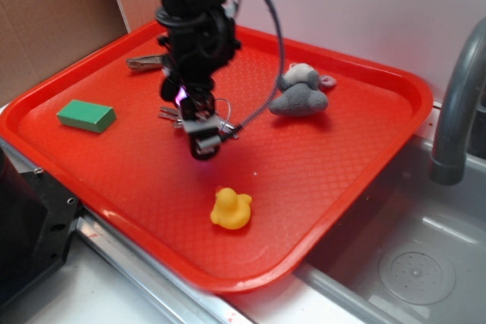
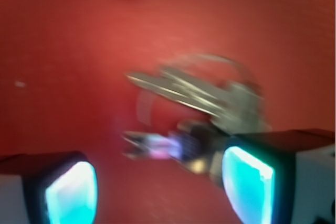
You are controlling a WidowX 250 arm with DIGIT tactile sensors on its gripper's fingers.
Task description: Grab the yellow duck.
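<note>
Exterior view: evenly lit, moderately bright, reasonably sharp. The red tray [image 1: 319, 180] shows soft sheen along its near rim; shadows under objects are faint and short. The yellow duck [image 1: 231, 209] carries small glossy highlights. A small purple glow shows on the arm above the gripper [image 1: 203, 142].

Wrist view: heavily blurred throughout. The keys [image 2: 205, 95] are smeared. The fingertips [image 2: 71, 192] glow cyan, overexposed.
</note>
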